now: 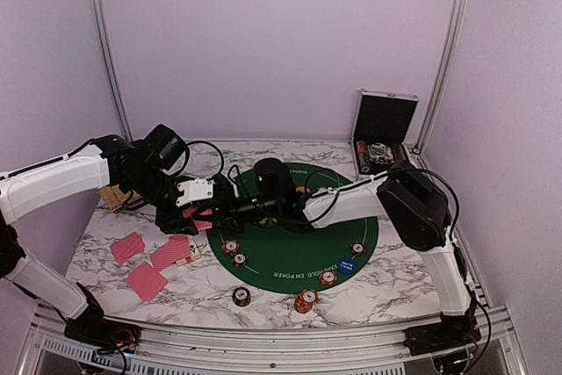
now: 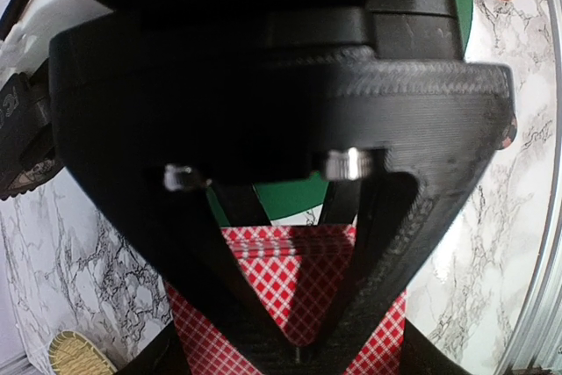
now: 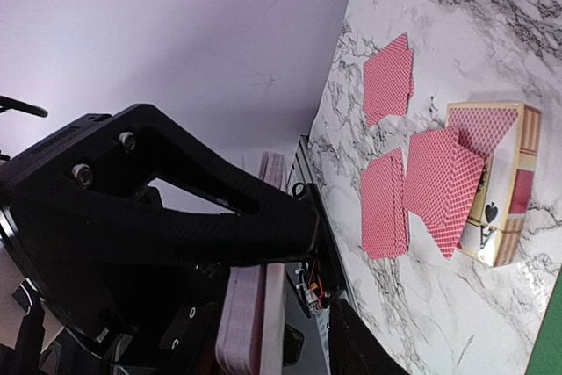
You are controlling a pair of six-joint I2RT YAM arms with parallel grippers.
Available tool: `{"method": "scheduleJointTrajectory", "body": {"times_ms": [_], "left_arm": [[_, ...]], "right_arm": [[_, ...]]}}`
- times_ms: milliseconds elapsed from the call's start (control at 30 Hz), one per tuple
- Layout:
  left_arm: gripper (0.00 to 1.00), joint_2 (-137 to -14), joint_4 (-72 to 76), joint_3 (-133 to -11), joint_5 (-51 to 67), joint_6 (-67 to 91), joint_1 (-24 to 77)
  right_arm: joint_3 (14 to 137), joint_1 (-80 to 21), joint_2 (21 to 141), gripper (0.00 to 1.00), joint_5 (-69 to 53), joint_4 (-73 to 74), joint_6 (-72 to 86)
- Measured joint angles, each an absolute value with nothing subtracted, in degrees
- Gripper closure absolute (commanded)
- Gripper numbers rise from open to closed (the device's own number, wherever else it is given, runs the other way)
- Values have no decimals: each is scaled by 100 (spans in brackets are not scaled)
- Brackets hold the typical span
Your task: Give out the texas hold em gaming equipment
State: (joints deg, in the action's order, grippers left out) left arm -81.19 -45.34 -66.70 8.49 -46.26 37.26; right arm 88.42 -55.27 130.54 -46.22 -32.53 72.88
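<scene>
Cards (image 1: 147, 280) left of mat (image 1: 290, 256)

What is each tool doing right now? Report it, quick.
Left tool: closed on the deck.
Right tool: open, set around the same deck with a gap showing.

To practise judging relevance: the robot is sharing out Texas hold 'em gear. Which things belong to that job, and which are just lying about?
Job: dealt playing cards, deck, poker chips, blue marker disc, silver case.
Lying about: straw basket, card box.
</scene>
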Motion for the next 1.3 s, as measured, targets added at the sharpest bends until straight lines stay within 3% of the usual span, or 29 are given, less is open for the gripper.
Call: {"method": "scheduleJointTrajectory", "body": {"times_ms": [267, 833, 1033, 1300], "left_arm": [[45, -8138, -4534, -6676, 847, -4624, 3726], [47, -8138, -4545, -6676, 840, -4604, 3726], [47, -8138, -4550, -6676, 840, -4589, 3726], [47, -8259, -4587, -6873, 847, -4427, 3726]], "right_arm": [[9118, -5527, 13054, 57, -4539, -2722, 6984], [8840, -5433, 12661, 64, -4160, -2086, 6486], [8768, -5413, 12599, 48, -4147, -2064, 6429], [8958, -5513, 12658, 48, -4174, -2067, 6490]]}}
